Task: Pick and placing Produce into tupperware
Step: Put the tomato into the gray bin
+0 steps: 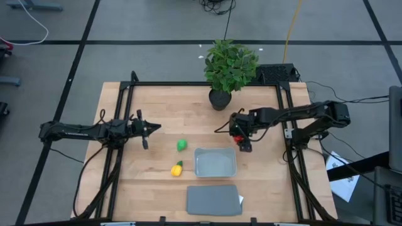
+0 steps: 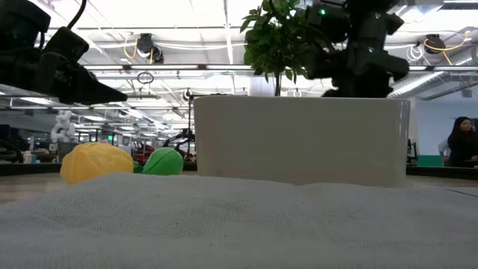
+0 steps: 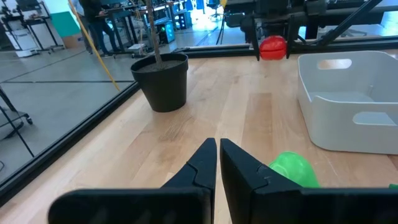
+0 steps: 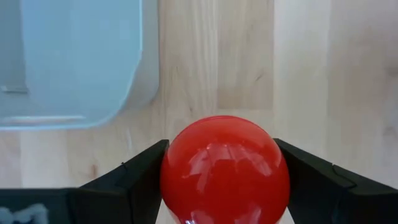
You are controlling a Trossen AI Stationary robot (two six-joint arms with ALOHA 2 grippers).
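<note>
Red round produce piece (image 4: 225, 169) sits clamped between the right gripper (image 1: 242, 139) fingers, one dark finger pressed on each flank (grip looks centred on the ball's widest part, good). It hangs over bare wood just beside the tupperware (image 1: 215, 162), off its corner nearest the potted plant (image 1: 230, 66); not over the opening yet.

Step in hand, as I read it: carry red piece across and release into the container.

- Shift toward the tub's middle, not its rim. The rounded corner is the closest part, and a drop there could bounce the ball out.
- Keep height enough to clear the wall, then lower before opening. Round piece will roll, so release low.
- Tub is empty and light; avoid nudging the wall with a finger or it slides.

Green round piece (image 1: 181, 145) and yellow piece with green tip (image 1: 177, 168) lie on the table on the tub's far side from the right arm, apart from each other. Folded grey cloth lies flat near the tub.

Left gripper (image 1: 149, 129) waits over the table near the green piece, fingers closed, nothing held.
</note>
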